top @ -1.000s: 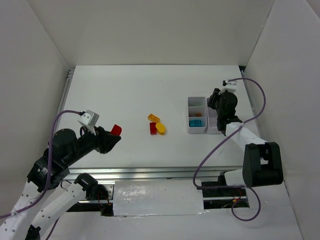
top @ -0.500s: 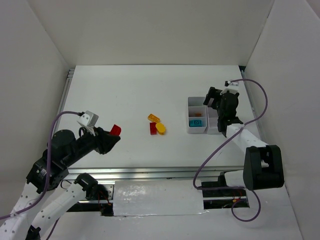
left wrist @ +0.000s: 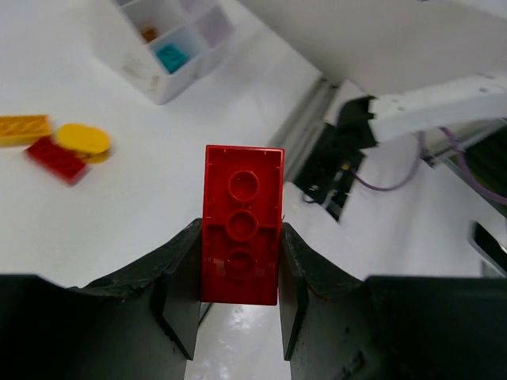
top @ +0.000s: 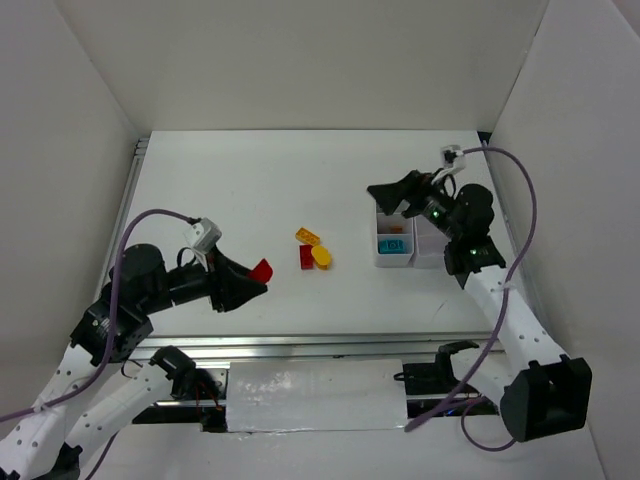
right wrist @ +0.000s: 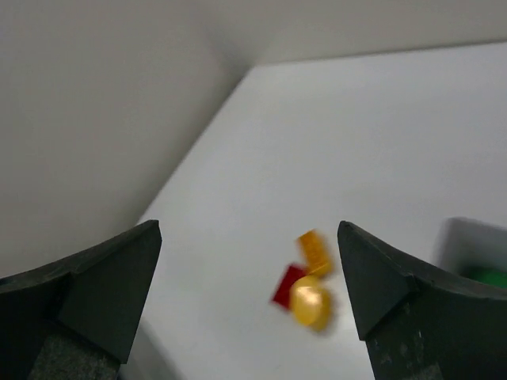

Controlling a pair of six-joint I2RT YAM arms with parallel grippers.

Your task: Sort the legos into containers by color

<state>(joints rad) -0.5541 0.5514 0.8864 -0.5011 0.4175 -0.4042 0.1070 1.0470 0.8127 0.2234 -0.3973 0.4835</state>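
Note:
My left gripper (left wrist: pixel 240 231) is shut on a red studded brick (left wrist: pixel 242 226) and holds it above the table, left of the loose pile (top: pixel 262 270). Three legos lie together mid-table: an orange brick (top: pixel 308 236), a dark red brick (top: pixel 306 256) and a yellow oval (top: pixel 322 256). The white compartment tray (top: pixel 393 263) stands to the right, with a teal piece (top: pixel 392 245) and an orange piece (top: pixel 397 228) in its left column. My right gripper (top: pixel 392 190) hangs open and empty over the tray's far left corner, facing the pile (right wrist: pixel 309 305).
White walls close in the table on three sides. A metal rail (top: pixel 300 345) runs along the near edge, with both arm bases below it. The purple cable (top: pixel 525 200) of the right arm loops near the right wall.
The right gripper opened over the tray, then lifted and swung left toward the pile. The left arm carried the red brick a little to the right.

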